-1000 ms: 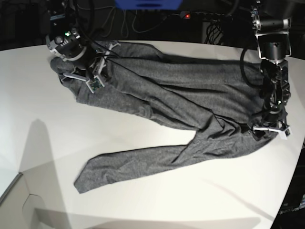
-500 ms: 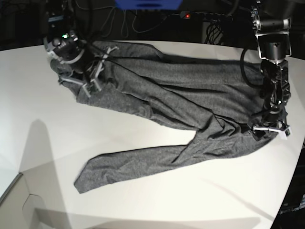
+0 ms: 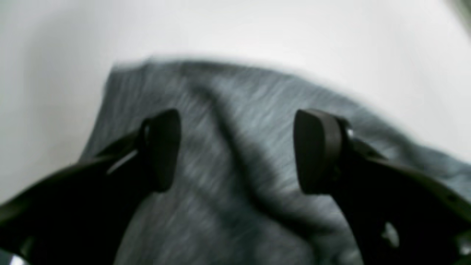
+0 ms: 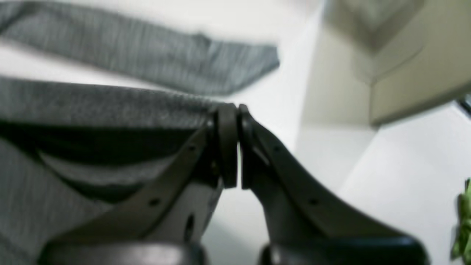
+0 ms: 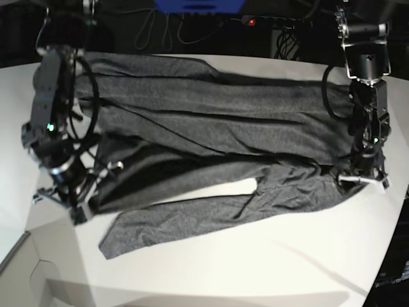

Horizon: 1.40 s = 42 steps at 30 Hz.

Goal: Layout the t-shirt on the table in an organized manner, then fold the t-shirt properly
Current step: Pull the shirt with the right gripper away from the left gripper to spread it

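Observation:
The dark grey t-shirt (image 5: 211,121) lies spread across the white table (image 5: 255,275), with one long sleeve (image 5: 179,220) running toward the front left. My right gripper (image 5: 75,203) is at the front left, shut on the shirt's edge (image 4: 110,99) and holding it stretched. In the right wrist view the jaws (image 4: 232,110) are pressed together on the fabric, and the sleeve end (image 4: 206,62) lies beyond. My left gripper (image 5: 364,179) is low over the shirt's right end. It is open (image 3: 239,151), with wrinkled grey fabric (image 3: 235,110) between the fingers (image 3: 162,147).
A beige box (image 4: 412,55) sits off the table's front-left corner and also shows in the base view (image 5: 19,268). A green item (image 4: 464,221) is at the right wrist view's edge. Cables and a power strip (image 5: 252,21) lie behind the table. The table's curved edge (image 5: 396,211) runs close to my left gripper.
My right gripper has moved from the far left corner toward the front left, dragging the shirt's edge with it and widening the body. The left arm has stayed in place.

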Tool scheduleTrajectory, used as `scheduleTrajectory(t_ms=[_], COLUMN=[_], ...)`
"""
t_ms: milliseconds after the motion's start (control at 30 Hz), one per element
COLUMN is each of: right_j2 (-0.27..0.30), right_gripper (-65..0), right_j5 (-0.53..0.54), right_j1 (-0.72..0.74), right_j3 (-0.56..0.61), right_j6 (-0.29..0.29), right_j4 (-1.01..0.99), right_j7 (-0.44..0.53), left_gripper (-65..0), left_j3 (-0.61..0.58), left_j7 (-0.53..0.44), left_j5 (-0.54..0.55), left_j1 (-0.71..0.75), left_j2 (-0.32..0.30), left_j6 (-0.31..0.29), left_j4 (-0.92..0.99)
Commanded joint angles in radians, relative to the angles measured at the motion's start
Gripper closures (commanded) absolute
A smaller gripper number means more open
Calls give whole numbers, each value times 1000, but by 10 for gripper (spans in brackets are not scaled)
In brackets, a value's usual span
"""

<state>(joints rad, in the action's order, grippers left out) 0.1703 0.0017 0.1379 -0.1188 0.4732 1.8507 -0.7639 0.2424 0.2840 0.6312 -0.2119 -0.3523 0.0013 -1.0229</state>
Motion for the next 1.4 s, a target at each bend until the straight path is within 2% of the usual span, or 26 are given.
scheduleTrajectory(t_ms=[0,200,400,700,833,933,1000,1100,1300,1367], right_j2=[7,7,25,42,62,76,96,97,100,104], right_gripper=[0,0,0,0,0,0,0,0,0,-25], right_j5=[2,4,-1,-2,-2,-2,-1,-1,-1,-1], right_j1=[44,227,334,343,348,354,352,349,329,306], right_j3=[-3,-3,-6,-58,-129,-141,-143,-143,-143,-141], right_j6=[-6,-6,-6,-14,-17,-70,-92,-89,-90,-90], right_j4=[-16,-225,-437,-701,-765,-777,-784,-784,-725,-665], right_j7=[17,36,111,269,289,289,289,287,278,261], left_gripper=[-463,-463,-466,-466,-466,-466,-467,-467,-467,-467], left_j3=[5,5,5,4,-4,-7,-35,-94,-231,-277], left_j7=[-24,-21,-24,-25,-25,-25,-27,-32,-233,-269], left_j5=[0,-7,-9,-9,-9,-9,-9,-9,-9,-9], left_j1=[-27,-27,-28,-90,-125,-154,-176,-218,-231,-249], left_j2=[-20,-20,-21,-21,-17,-12,-12,-14,-18,-20], left_j6=[-7,-7,-7,-7,-8,-8,-8,-8,-8,-8], left_j4=[-38,-98,-81,37,86,128,184,280,356,359])
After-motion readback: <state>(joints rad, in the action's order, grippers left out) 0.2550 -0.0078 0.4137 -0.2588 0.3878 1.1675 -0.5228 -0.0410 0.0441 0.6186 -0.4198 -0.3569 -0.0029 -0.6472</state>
